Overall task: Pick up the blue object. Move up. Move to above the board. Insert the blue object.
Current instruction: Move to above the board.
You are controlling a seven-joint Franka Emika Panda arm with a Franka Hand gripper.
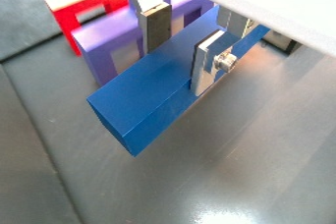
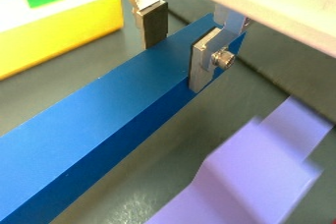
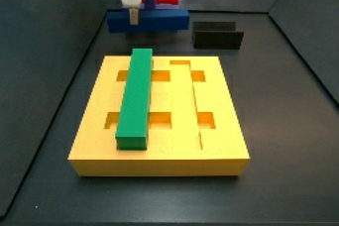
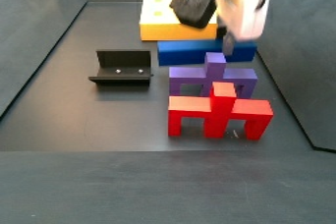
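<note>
The blue object (image 2: 118,120) is a long dark-blue bar held above the floor between the yellow board (image 3: 166,121) and the purple arch piece (image 4: 210,71). It also shows in the side views (image 3: 149,17) (image 4: 191,46). My gripper (image 2: 182,43) straddles the bar near one end, also seen in a wrist view (image 1: 184,46). One finger plate (image 2: 210,59) lies against the near side and the dark pad (image 2: 152,27) of the other finger meets the far edge, so the jaws look closed on the bar. The bar is above floor level.
A green bar (image 3: 135,101) lies in a groove of the board. A red piece (image 4: 217,115) stands beside the purple arch. The black fixture (image 4: 121,68) stands on the floor to one side. Dark walls surround the work area.
</note>
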